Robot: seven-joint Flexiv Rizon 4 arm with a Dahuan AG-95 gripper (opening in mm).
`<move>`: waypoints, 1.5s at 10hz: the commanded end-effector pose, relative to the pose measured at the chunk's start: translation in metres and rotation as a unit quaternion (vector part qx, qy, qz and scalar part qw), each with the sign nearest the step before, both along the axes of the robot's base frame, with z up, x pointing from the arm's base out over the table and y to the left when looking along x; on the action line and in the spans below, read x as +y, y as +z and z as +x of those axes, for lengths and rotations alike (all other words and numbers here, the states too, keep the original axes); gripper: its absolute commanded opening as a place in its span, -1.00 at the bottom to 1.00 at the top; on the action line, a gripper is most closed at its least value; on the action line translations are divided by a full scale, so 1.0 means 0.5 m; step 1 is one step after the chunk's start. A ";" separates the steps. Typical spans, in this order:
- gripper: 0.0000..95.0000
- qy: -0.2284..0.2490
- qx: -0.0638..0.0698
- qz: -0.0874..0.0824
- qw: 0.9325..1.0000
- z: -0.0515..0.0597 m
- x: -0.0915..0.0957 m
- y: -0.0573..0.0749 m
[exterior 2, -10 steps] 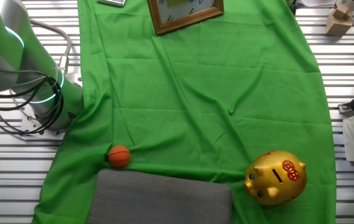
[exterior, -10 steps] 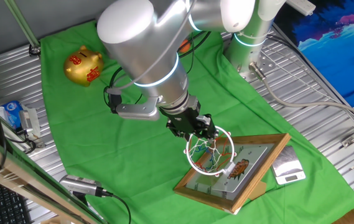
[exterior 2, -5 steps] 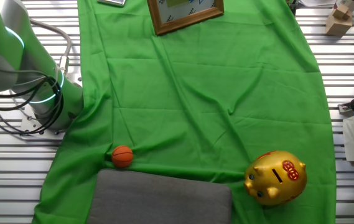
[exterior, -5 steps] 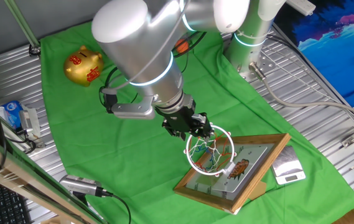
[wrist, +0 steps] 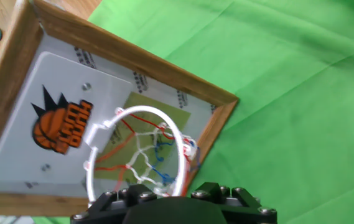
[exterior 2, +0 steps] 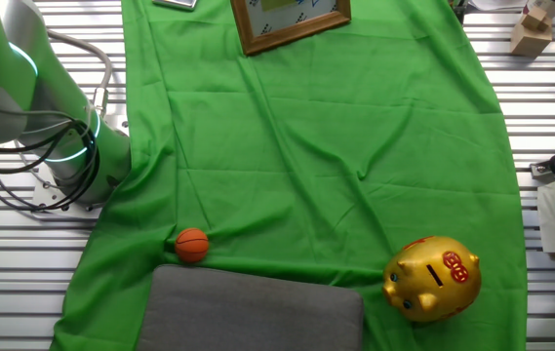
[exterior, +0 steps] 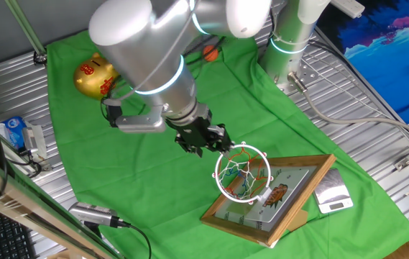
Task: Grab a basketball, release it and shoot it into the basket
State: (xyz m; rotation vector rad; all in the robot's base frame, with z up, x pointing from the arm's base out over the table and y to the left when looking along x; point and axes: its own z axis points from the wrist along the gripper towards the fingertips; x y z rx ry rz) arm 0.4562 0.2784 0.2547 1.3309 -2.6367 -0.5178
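- Gold piggy bank (exterior: pixel 96 76) occupies the left end of the green cloth (exterior: pixel 146 165) in one fixed view; it is not a task item.
- Arm position: the hand (exterior: pixel 203 139) hangs just beside the rim of the basket (exterior: pixel 243 173), on its left. No ball is visible in it. The fingers are spread part way.
- Ball position: the basketball (exterior 2: pixel 192 244) rests on the cloth in the other fixed view, touching or just beside the edge of a grey pad (exterior 2: pixel 257 310), well apart from the hoop and near the arm base (exterior 2: pixel 72 156).
- Hoop position: the hand view shows the ring and white net fixed to the wood-framed backboard (wrist: pixel 46 130), propped up on the tabletop.
- Step in hand, as judged: the ball has been released at the hoop and the hand is backing away.
- Next move: keep drawing the empty hand back from the hoop.
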 end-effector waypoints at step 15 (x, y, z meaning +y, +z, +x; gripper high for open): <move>-1.00 -0.001 -0.001 -0.033 0.999 0.044 -0.122 -0.074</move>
